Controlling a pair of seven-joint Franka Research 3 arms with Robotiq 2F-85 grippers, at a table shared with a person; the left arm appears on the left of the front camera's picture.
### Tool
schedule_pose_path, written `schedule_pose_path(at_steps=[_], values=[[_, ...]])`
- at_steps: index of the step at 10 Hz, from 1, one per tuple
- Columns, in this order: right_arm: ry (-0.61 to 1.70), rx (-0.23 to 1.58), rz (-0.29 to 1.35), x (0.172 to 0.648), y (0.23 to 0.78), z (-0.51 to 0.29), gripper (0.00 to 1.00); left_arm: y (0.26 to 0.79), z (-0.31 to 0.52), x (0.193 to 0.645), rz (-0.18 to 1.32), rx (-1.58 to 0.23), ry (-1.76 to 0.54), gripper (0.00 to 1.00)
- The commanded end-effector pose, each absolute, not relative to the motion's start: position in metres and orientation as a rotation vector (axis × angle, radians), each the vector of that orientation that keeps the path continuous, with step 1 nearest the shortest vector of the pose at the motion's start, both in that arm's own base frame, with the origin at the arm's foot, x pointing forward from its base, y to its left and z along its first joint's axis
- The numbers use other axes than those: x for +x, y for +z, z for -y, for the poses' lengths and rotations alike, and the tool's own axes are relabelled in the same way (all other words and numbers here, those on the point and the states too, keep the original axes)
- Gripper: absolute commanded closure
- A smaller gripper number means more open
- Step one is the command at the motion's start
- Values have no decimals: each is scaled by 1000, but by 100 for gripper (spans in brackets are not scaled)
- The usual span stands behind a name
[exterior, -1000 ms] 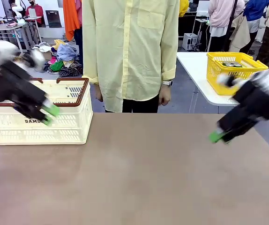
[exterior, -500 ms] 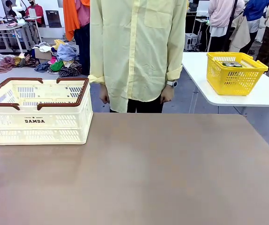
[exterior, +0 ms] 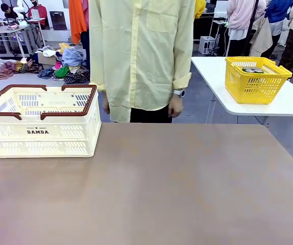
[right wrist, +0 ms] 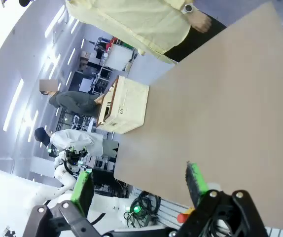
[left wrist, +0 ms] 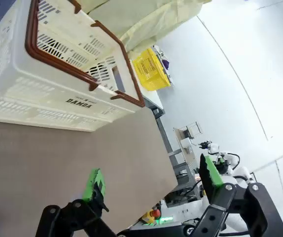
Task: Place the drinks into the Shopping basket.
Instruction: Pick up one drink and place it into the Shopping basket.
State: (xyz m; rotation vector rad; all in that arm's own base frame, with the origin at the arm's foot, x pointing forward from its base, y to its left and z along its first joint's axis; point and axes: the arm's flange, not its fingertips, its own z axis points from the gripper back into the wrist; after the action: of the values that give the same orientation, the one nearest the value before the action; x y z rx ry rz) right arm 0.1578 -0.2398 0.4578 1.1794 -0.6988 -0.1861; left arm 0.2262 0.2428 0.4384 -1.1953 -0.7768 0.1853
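Observation:
The cream-white Shopping basket [exterior: 42,122] with dark red-brown handles and "DAMDA" lettering stands at the table's far left; what lies inside it is hidden by its walls. It also appears in the left wrist view [left wrist: 48,79] and, small, in the right wrist view [right wrist: 124,106]. The drinks are out of view. My left gripper [left wrist: 151,180] is open with nothing between its green pads, held off from the basket's near side. My right gripper [right wrist: 139,185] is open and empty too, above the table's edge.
A person in a pale yellow shirt [exterior: 141,56] stands at the far side, hands hanging down. The brown table [exterior: 151,189] is bare. A bright yellow mesh basket [exterior: 256,79] sits on a white table at the back right.
Both arms, seen over the table one second ago, have withdrawn from the front view. The person has shifted slightly to the left.

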Motion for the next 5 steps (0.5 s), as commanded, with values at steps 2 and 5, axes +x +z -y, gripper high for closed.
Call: schedule_pose_path(at_steps=[2, 5], values=[[-140, 1160, 643, 166, 472, 224, 0, 448, -239, 226, 776, -1210, 188, 0], [-140, 1160, 643, 166, 472, 224, 0, 448, -239, 226, 776, -1210, 188, 0]])
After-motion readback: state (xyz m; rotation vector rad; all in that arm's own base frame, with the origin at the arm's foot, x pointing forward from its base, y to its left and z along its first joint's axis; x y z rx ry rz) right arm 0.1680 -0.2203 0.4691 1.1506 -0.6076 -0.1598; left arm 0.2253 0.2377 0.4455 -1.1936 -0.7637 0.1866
